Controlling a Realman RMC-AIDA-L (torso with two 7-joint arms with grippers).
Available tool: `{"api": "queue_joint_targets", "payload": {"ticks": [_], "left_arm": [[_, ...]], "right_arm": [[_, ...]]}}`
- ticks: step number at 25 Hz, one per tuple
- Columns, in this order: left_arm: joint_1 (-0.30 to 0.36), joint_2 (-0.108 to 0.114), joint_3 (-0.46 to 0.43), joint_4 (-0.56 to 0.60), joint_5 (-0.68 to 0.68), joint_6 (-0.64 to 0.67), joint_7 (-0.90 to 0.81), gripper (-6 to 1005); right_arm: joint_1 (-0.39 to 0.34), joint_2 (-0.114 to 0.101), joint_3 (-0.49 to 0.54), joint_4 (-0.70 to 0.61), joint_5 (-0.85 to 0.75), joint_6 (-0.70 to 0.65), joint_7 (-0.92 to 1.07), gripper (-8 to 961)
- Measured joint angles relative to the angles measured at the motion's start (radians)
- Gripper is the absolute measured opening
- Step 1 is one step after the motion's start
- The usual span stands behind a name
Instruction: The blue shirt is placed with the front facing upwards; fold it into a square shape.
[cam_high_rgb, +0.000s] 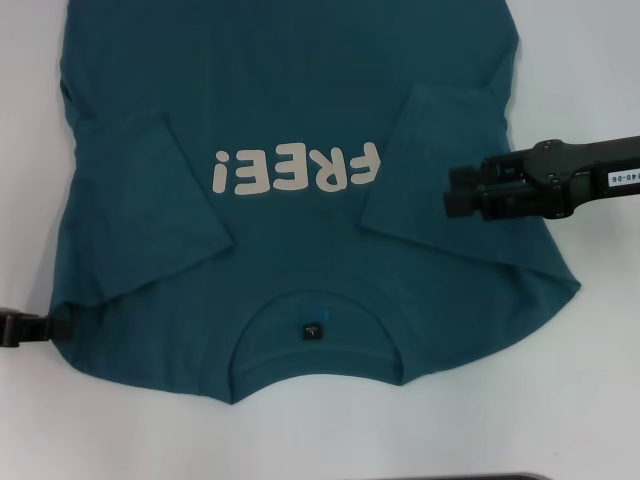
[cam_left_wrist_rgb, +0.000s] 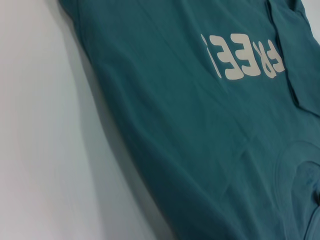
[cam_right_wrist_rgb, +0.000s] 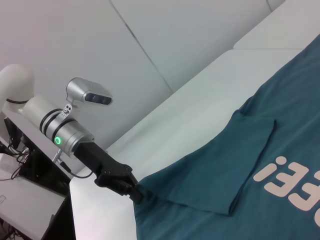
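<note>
I see the blue shirt (cam_high_rgb: 300, 230) spread flat on the white table (cam_high_rgb: 590, 380), front up, with the cream lettering (cam_high_rgb: 297, 168) reading upside down from the head camera. The collar (cam_high_rgb: 315, 340) with its small dark neck label (cam_high_rgb: 315, 329) lies toward me, and the hem runs off the far edge of the picture. Both short sleeves are folded inward onto the chest: the left sleeve (cam_high_rgb: 150, 210) lies as a flap beside the exclamation mark, the right sleeve (cam_high_rgb: 440, 165) as a flap beside the letter F.

My left pincer (cam_high_rgb: 50, 327) sits at the left edge of the shirt, near the shoulder corner closest to me. In the right wrist camera I see it (cam_right_wrist_rgb: 135, 192) with its tips nearly together on that corner of cloth, so it is closing on the shirt's edge, low at the table.

My right pincer (cam_high_rgb: 452, 193) reaches in from the right, over the folded right sleeve. Its two dark fingers (cam_high_rgb: 465, 178) point toward the lettering with a clear gap between them and nothing gripped; I cannot tell whether it touches the cloth.

The left wrist camera shows the lettering, part of the collar and the shirt's left side lying smooth against the bare table (cam_left_wrist_rgb: 45, 140).
</note>
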Motion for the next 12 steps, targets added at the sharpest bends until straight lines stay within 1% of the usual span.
{"api": "queue_joint_targets", "payload": {"ticks": [3,8,12], "left_arm": [[0.0,0.0,0.001,0.0,0.001,0.0,-0.002,29],[0.003,0.0,-0.002,-0.002,0.001,0.007,-0.005,29],[0.004,0.001,-0.005,-0.002,-0.003,0.011,-0.004,29]], "right_arm": [[-0.001,0.0,0.005,-0.001,0.0,0.0,0.0,575],[-0.003,0.0,0.008,0.0,-0.006,-0.003,0.005,574],[-0.015,-0.007,0.01,0.0,-0.008,-0.011,0.02,573]]}}
